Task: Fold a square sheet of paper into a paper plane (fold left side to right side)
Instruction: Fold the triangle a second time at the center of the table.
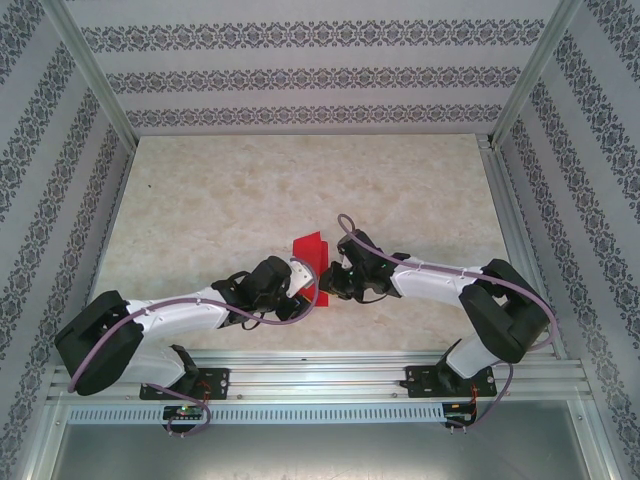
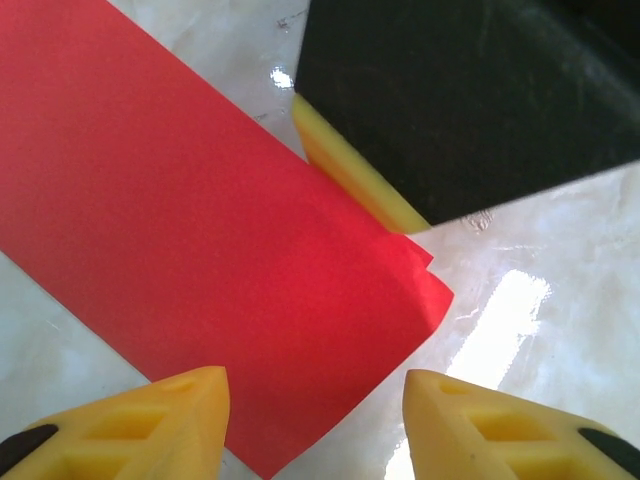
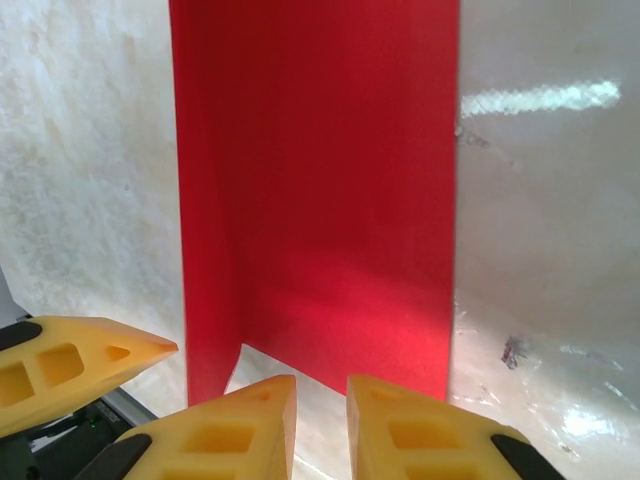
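Observation:
The square sheet of paper (image 1: 309, 254) lies red face up on the table, folded over into a narrow rectangle between my two grippers. In the left wrist view the paper (image 2: 200, 230) shows two layers, their corners slightly offset at the right. My left gripper (image 2: 315, 420) hovers open just above the paper's near corner, holding nothing. One yellow finger (image 2: 350, 165) of the right gripper rests at the paper's far edge. In the right wrist view the paper (image 3: 330, 200) stretches away from my right gripper (image 3: 320, 420), whose jaws stand a narrow gap apart over bare table.
A pale marble-look tabletop (image 1: 220, 200) spreads out behind and beside the paper. Patterned walls and aluminium posts (image 1: 95, 75) enclose it. A metal rail (image 1: 320, 375) with both arm bases runs along the near edge.

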You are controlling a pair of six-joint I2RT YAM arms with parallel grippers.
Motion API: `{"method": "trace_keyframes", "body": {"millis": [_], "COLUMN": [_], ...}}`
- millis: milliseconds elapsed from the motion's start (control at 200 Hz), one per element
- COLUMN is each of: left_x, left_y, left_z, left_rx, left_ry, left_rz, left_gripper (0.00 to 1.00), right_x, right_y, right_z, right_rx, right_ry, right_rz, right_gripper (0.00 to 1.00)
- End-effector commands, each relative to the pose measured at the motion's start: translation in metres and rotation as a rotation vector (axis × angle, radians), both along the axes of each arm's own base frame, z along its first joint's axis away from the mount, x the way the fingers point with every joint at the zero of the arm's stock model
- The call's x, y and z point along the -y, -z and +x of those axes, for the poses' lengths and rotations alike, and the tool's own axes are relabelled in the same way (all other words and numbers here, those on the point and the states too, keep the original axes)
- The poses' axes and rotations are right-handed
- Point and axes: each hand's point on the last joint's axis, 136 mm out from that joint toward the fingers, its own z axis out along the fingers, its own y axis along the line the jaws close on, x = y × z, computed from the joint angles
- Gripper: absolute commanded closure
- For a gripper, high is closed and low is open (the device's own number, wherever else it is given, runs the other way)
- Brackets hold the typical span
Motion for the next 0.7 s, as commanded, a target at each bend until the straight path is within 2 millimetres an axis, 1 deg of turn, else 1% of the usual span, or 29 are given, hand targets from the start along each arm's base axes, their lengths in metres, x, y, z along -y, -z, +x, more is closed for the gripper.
{"method": "trace_keyframes", "body": {"millis": [0,145,225,460,600,694], "left_x": [0.003,0.010,0.011,0.016,0.020,0.022], "left_y": [-0.012,-0.011,-0.011,-0.023,-0.023,-0.024], "left_z": [0.000,-0.005,-0.002,0.013,0.018,0.022], "left_rx": [0.019,0.023,0.052,0.152,0.175,0.193], "left_ry": [0.026,0.082,0.076,0.054,0.052,0.036], "left_rz": [-0.023,-0.012,0.013,0.062,0.095,0.115], "left_gripper": [0.43,0.36,0.34,0.28,0.28,0.30], "right_x": [-0.015,-0.013,-0.014,-0.021,-0.023,-0.023], "right_y": [-0.018,-0.017,-0.019,-0.031,-0.035,-0.036], "right_z": [0.007,0.005,0.004,0.005,0.005,0.004], "right_rx": [0.031,0.019,0.010,0.007,0.006,0.005], "right_ry": [-0.003,0.002,0.007,0.016,0.016,0.018], "right_rz": [0.062,0.049,0.068,0.123,0.138,0.144], "right_gripper": [0.79,0.79,0.79,0.79,0.79,0.79]}}
